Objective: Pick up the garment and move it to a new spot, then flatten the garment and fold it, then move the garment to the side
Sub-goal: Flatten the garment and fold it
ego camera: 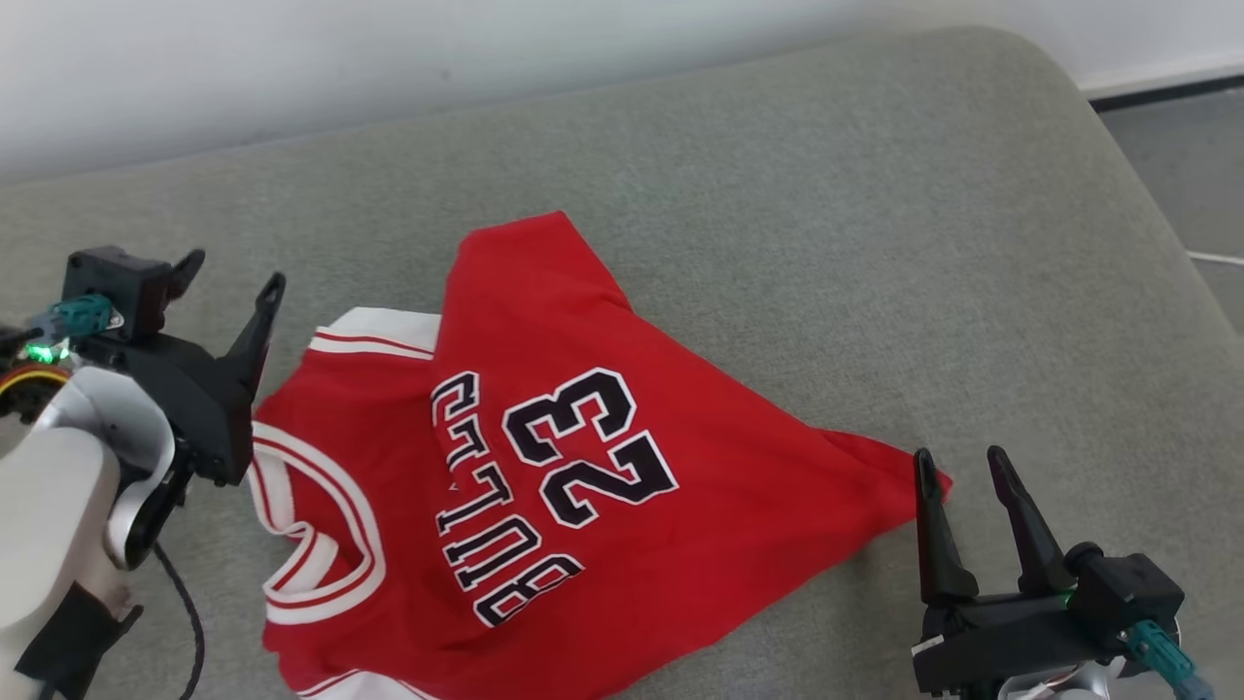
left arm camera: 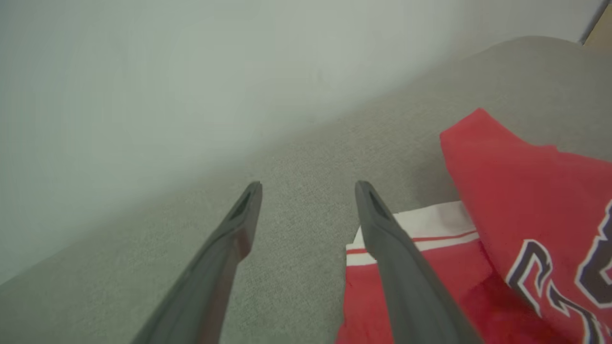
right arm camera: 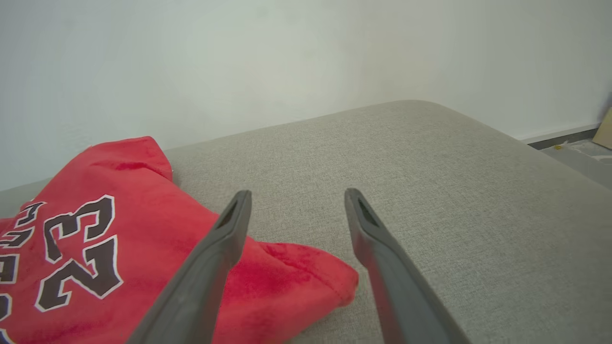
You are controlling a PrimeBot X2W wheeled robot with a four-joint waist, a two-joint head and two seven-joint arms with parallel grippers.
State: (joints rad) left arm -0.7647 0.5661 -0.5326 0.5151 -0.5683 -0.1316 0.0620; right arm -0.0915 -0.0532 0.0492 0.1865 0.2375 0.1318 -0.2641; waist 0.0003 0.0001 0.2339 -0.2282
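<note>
The garment [ego camera: 544,457] is a red sleeveless jersey with white trim and the number 23, lying spread on a grey cushion with one flap turned over its upper part. My left gripper [ego camera: 231,269] hovers open just left of the jersey's white-trimmed edge [left arm camera: 430,224], nothing between its fingers. My right gripper [ego camera: 957,463] stands open at the jersey's right-hand corner [right arm camera: 306,277], its left finger [right arm camera: 224,239] over the red cloth, holding nothing. The jersey's near edge runs off the bottom of the head view.
The grey cushion [ego camera: 826,214] is broad, with bare fabric beyond and to the right of the jersey. A pale wall [ego camera: 389,58] runs along its far edge. Floor [ego camera: 1186,165] lies past the rounded right corner.
</note>
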